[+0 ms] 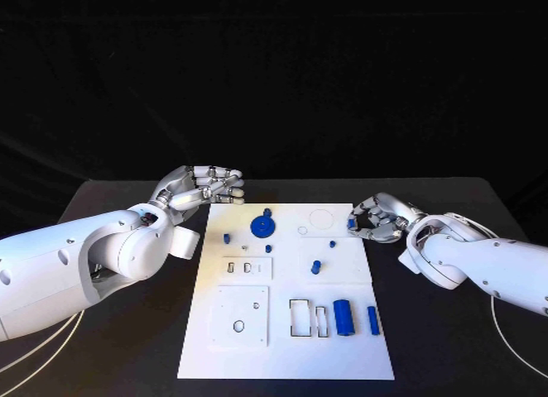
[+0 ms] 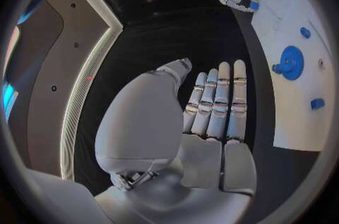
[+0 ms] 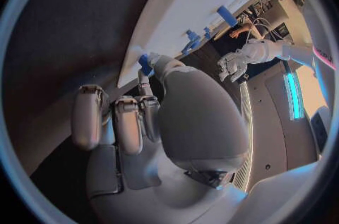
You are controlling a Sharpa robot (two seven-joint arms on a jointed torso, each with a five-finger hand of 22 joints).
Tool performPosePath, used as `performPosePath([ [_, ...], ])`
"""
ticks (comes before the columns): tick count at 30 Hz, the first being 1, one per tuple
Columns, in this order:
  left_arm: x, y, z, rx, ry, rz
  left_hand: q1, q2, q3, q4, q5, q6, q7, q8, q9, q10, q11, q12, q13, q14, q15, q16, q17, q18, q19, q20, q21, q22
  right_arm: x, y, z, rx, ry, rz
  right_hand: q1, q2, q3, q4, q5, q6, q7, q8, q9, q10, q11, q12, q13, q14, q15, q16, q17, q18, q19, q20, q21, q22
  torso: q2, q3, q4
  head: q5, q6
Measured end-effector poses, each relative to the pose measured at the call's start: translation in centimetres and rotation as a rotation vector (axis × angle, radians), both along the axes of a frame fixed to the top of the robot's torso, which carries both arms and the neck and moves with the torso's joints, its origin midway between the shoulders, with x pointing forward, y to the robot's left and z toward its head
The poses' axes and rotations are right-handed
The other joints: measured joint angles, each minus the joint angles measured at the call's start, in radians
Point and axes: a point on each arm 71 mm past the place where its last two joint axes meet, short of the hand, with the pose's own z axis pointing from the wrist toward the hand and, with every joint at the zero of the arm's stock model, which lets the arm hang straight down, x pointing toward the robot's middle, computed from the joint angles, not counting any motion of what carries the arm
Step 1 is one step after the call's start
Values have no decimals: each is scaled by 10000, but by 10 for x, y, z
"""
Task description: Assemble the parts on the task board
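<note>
The right hand [image 1: 379, 218] hovers at the board's [image 1: 346, 347] far right edge, pinching a small blue part [image 3: 144, 64] between thumb and a fingertip, the other fingers curled. The left hand [image 1: 203, 187] hangs just off the board's far left corner, fingers straight and together, holding nothing. A blue gear [image 1: 263, 224] lies on the board between them.

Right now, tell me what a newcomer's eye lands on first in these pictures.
The white task board in the middle of the black table, dotted with blue parts, chiefly a blue gear near its far end. Then the right robot hand at the board's far right edge, pinching a small blue part, and the left robot hand off the far left corner, holding nothing.
</note>
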Motion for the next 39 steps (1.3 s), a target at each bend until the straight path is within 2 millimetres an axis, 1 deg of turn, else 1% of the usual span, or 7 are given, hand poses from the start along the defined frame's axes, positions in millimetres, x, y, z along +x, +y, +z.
performPosePath([
  [7, 0, 1, 0, 10, 5, 11, 0, 0, 0, 0, 0, 0, 0, 0, 0, 0, 0, 0, 0, 0, 0, 0, 0, 0, 0, 0, 0, 0, -3, 3, 5, 175, -363, -198, -104, 104, 137, 30, -51, 34, -13, 67, 6, -1, 0, 0, 0, -35, -33, 0, -1, 0, 36, -36, 49, 0, -5, 0, 0, 17, -6],
  [13, 1, 2, 0, 31, 8, 51, 0, 0, 0, 0, 0, 0, 0, 0, 0, 0, 0, 0, 0, 0, 0, 0, 37, 0, 0, 0, 70, 16, -11, 18, 20, 526, -667, -37, -172, 172, 142, 35, -7, 33, -17, 66, 6, -36, -36, 0, 0, -35, -33, 0, -2, 0, 36, -35, 69, -2, -31, -6, -9, 34, 11],
  [18, 3, 3, -1, 52, 13, 90, 0, 0, 28, -28, 0, 0, 0, 0, 1, 0, 0, 0, 0, 0, 0, 0, 38, 1, 0, 0, 70, 16, -21, 50, 40, 884, -899, 472, -183, 181, 169, 62, -7, 30, -17, 56, 6, -36, -36, 0, 0, -35, -32, 0, -2, 0, 35, -35, 69, -2, -68, -18, -25, 50, 7],
  [24, 5, 2, -2, 73, 19, 119, 0, 0, 28, -28, 0, 0, 0, 0, 1, 0, 0, 1, 0, 0, 0, 0, 37, 0, 0, 0, 70, 15, -30, 99, 47, 1033, -820, 1153, -183, 180, 174, 67, -7, 28, -16, 48, 6, -36, -36, 0, -1, -36, -32, 0, -3, 0, 35, -35, 69, -3, -139, -49, -46, 122, -63],
  [28, 7, 1, -3, 86, 23, 126, 0, 0, 28, -28, 0, 0, 0, 0, 1, 0, 0, 1, -1, 0, 0, 0, 37, 0, 0, 0, 69, 15, -36, 131, 46, 1037, -695, 1569, -187, 182, 205, 39, -9, 22, -12, 53, 6, -15, -58, -1, -1, -36, -32, 0, -3, 0, 35, -35, 69, -4, -190, -75, -55, 201, -88],
  [33, 9, 0, -5, 105, 27, 138, 0, 0, 55, -54, 0, 0, 0, 0, 1, 0, 0, 1, 0, 0, 0, 0, 49, 0, 0, 0, 70, 23, -46, 170, 36, 913, -511, 2141, -226, 220, 220, 27, -13, 12, -5, 56, 6, -2, -71, 0, -1, -36, -32, 0, -4, 0, 35, -34, 69, -4, -254, -106, -60, 288, -116],
  [39, 11, 0, -5, 120, 20, 154, 0, 0, 54, -54, 0, 0, 0, 0, 2, 0, 0, 1, 0, 0, 0, 0, 49, 0, 0, 0, 69, 23, -53, 196, 22, 583, -390, 2494, -265, 258, 263, 70, -23, -3, -23, 59, 6, -2, -71, -1, -1, -36, -32, 0, -4, 0, 34, -34, 68, -5, -313, -145, -58, 385, -187],
])
